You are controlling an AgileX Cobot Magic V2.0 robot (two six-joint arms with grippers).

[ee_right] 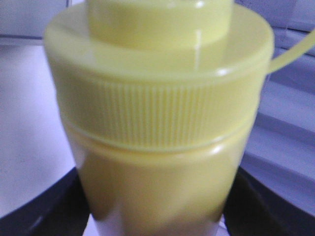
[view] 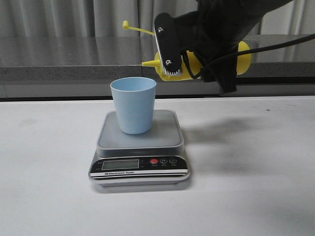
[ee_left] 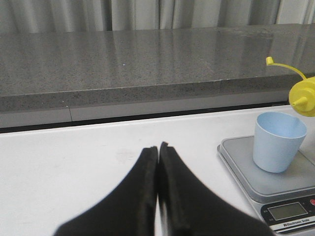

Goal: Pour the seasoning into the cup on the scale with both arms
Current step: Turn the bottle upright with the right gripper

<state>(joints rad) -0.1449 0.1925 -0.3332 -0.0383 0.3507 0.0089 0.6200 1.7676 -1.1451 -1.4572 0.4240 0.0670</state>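
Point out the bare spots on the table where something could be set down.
Bare tabletop lies left of the scale and right of it. The middle is crowded: the cup stands on the scale, with the right gripper tilting the seasoning above.

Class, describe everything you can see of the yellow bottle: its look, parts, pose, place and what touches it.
The bottle is opaque yellow plastic with a ribbed screw collar, a cone nozzle and a thin cap strap sticking up. It lies nearly level in the air, nozzle pointing at the space above the cup on the scale, its tip just past the rim. The right pincer clamps its body; nothing else touches it. No seasoning is seen flowing.
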